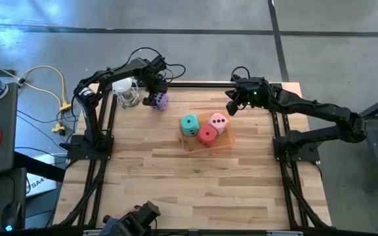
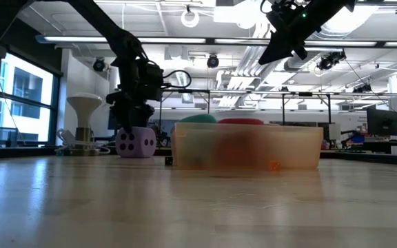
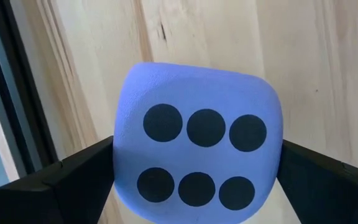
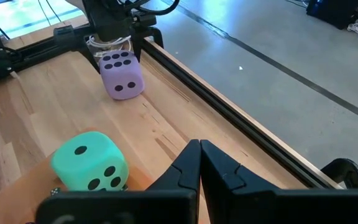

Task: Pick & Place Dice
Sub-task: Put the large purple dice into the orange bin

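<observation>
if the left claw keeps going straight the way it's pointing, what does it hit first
The purple die. The left claw points down at it with a finger on each side, still open, so it would likely meet the die, then the table beneath.

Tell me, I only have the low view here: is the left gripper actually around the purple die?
Observer: Yes. In the left wrist view the left gripper has a finger on either side of the purple die, jaws wide.
Operator: Which dice are in the orange tray?
Observer: From above, the green-teal die, pink die and red die sit in the orange tray.
Operator: And the right gripper?
Observer: The right gripper is shut and empty, raised near the table's far edge.
</observation>
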Motion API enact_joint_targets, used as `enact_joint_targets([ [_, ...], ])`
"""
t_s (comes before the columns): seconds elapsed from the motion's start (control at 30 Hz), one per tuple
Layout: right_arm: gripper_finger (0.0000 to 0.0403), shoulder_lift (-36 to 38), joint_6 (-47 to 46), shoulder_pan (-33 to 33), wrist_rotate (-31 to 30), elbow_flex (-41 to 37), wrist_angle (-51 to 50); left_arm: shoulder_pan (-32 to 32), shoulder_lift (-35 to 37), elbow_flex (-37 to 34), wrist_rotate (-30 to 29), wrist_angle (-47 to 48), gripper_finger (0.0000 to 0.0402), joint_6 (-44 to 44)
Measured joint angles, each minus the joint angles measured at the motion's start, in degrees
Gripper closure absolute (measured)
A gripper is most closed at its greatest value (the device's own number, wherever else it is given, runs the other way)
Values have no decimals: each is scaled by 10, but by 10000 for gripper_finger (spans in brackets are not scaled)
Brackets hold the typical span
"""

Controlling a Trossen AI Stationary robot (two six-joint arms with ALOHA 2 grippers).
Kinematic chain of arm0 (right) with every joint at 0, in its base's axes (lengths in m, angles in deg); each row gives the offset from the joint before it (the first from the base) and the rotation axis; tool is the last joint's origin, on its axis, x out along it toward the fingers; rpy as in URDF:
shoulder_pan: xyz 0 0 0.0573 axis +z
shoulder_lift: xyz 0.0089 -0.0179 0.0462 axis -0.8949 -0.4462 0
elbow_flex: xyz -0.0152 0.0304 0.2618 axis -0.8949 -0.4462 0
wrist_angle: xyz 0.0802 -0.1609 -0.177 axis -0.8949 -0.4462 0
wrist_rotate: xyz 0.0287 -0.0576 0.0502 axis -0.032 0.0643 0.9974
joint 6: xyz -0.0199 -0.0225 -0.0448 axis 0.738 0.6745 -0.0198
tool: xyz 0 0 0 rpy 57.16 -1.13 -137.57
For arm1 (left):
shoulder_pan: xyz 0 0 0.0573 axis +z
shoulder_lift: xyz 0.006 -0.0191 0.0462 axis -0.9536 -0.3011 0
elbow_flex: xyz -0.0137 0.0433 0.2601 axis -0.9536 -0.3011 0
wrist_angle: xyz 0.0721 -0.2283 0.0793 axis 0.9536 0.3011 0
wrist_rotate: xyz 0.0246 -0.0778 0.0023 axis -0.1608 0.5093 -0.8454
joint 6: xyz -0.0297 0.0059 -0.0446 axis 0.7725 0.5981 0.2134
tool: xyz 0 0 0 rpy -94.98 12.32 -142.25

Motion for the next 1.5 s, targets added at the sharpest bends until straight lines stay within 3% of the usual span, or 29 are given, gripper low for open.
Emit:
enact_joint_targets([
  [0.77,401,0,-17,2,10,0,-35,-15,25,-2,-8,12,29,12],
  [1.07,401,0,-17,2,33,0,-35,-79,105,0,-53,37,32,38],
  [1.5,401,0,-19,38,84,0,-35,-199,235,1,-32,-34,33,161],
])
